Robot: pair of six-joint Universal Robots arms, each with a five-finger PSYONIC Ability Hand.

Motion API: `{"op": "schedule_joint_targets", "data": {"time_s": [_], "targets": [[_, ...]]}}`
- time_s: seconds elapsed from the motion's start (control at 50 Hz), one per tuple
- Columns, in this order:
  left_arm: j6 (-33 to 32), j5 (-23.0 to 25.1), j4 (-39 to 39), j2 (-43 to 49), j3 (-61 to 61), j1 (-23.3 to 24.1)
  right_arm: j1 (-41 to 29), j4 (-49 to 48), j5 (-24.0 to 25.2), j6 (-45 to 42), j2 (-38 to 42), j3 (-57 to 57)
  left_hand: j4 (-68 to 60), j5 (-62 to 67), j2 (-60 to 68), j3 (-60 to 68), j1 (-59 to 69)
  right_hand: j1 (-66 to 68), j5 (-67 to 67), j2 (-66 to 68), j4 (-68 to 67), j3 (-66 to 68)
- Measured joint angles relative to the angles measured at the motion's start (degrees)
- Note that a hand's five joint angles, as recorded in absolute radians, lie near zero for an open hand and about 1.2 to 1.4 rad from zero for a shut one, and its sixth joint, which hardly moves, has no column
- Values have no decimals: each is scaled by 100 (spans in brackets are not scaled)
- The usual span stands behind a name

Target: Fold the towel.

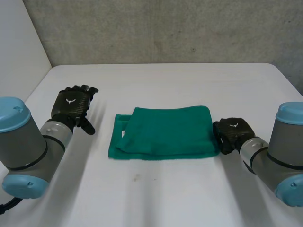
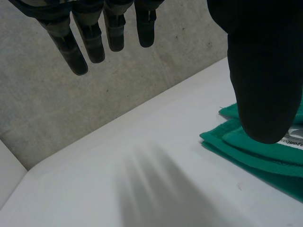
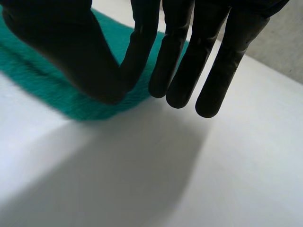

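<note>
A green towel (image 1: 165,131) lies folded in a rectangle at the middle of the white table (image 1: 156,198), its layers stepped at the left end. My left hand (image 1: 71,105) hovers well to the left of it, open, with straight fingers (image 2: 94,42) and the thumb (image 2: 265,71) spread apart; the towel's left end (image 2: 265,156) lies below the thumb. My right hand (image 1: 232,132) sits just off the towel's right edge, a little above the table. Its fingers (image 3: 189,56) hang straight, the thumb tip meets the nearest finger, and the towel's edge (image 3: 42,90) lies behind them with nothing held.
A grey wall runs behind the table's far edge. A white panel stands at the far left. Bare tabletop surrounds the towel on all sides.
</note>
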State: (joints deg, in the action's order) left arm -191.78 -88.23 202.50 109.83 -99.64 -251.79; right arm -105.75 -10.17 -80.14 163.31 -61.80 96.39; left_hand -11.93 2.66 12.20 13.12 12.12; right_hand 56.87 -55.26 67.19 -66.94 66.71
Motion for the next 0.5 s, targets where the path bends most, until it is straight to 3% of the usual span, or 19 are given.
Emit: {"op": "schedule_joint_targets", "data": {"time_s": [0.22, 0.36, 0.38, 0.5], "targets": [[0, -2, 0, -63, -75, 25, -142, -449, 29, 27, 34, -403, 0, 0, 0, 0, 0, 18, -116, 40, -127, 92], [0, -2, -3, -86, -118, 34, -861, -71, -5, 206, 66, -891, 0, 0, 0, 0, 0, -105, -9, -198, 118, -159], [0, -1, -3, -86, -130, 34, -972, 58, -36, 249, 69, -904, 0, 0, 0, 0, 0, -1306, 1294, -1646, 1578, -1568], [0, 10, -2, -86, -165, 27, -1003, 228, -179, 298, 25, -576, 0, 0, 0, 0, 0, -2248, 2515, -2745, 2766, -2742]]}}
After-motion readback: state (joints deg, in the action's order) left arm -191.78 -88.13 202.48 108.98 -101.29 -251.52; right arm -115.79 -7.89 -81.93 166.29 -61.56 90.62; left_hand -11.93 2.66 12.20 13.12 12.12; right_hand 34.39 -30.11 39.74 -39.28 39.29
